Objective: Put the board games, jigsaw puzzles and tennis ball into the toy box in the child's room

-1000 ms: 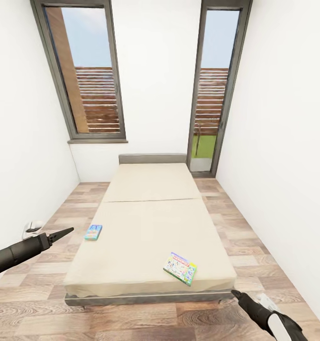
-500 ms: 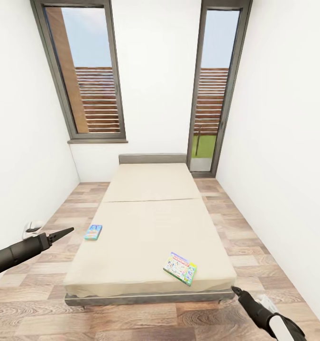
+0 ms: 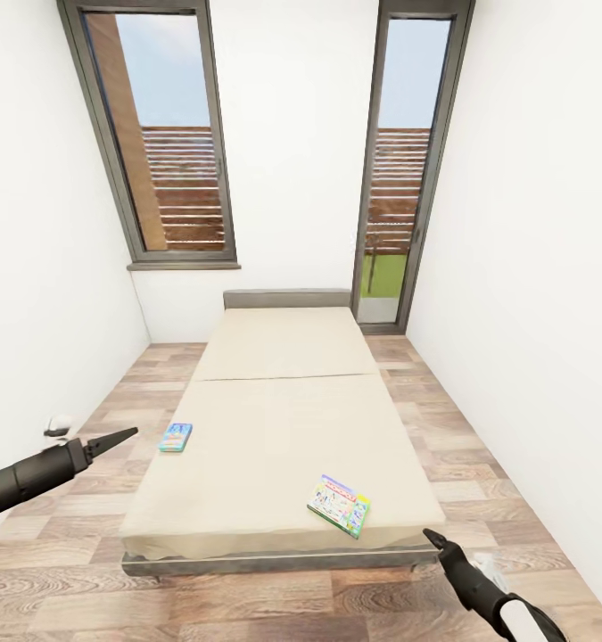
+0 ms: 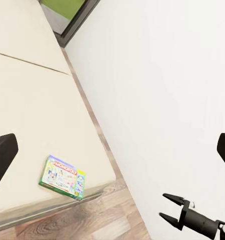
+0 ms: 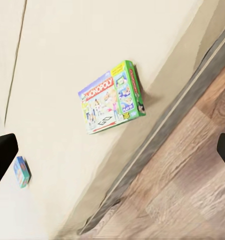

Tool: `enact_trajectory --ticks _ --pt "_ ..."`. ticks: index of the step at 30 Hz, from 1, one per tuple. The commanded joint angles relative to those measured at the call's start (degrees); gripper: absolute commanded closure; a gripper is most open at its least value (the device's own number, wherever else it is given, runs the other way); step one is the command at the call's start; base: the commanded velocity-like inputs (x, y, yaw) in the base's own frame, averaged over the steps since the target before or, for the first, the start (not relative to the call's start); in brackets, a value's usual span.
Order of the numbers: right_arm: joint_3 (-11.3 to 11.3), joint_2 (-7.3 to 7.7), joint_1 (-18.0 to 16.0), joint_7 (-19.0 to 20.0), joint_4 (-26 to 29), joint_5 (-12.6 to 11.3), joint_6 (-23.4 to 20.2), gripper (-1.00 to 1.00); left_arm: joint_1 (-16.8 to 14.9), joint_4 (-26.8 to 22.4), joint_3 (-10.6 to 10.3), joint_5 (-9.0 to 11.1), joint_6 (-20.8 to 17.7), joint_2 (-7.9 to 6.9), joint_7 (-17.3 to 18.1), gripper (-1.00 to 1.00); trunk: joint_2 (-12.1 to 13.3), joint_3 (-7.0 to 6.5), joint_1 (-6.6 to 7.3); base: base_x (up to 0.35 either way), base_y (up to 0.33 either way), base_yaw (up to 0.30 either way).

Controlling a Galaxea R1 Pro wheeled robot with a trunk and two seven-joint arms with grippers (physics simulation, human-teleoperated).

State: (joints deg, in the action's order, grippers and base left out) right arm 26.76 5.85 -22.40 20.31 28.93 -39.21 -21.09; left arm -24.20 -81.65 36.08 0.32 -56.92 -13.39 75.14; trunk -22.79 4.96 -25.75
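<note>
Two games on the bed: we see the green board game [image 3: 338,505] lying flat near the foot corner of the bed [image 3: 283,419], and the small blue board game [image 3: 176,437] at the bed's left edge.
Progress: we judge nothing is packed yet; both games lie untouched.
Left gripper [image 3: 122,437]: it hangs beside the blue game, jaws wide open and empty.
Right gripper [image 3: 432,539]: near the foot corner; the left wrist view shows its jaws [image 4: 173,209] parted, empty.
Right wrist view: we read the green box's Monopoly lettering [image 5: 111,97], which the head view blurs.
</note>
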Motion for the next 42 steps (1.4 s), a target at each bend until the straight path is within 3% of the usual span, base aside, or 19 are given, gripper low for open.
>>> enact_trajectory --ticks 1,10,42 --pt "0.09 -0.47 -0.06 0.12 -0.08 -0.45 -0.55 -1.0 -0.08 0.0 0.1 0.01 -0.91 -0.05 0.25 -1.0 -0.13 0.13 -0.04 0.0 0.0 0.0" --pt "-0.03 -1.45 -0.07 0.49 -0.37 -1.05 -0.51 -1.0 -0.14 0.01 0.33 -0.01 -2.39 -0.14 0.35 -1.0 -0.13 0.13 -0.04 0.0 0.0 0.0" --pt "0.21 -0.95 -0.04 0.86 -0.45 -1.1 -0.62 -1.0 -0.61 0.08 0.43 -0.42 -3.06 -0.27 0.27 -1.0 -0.13 0.13 -0.04 0.0 0.0 0.0"
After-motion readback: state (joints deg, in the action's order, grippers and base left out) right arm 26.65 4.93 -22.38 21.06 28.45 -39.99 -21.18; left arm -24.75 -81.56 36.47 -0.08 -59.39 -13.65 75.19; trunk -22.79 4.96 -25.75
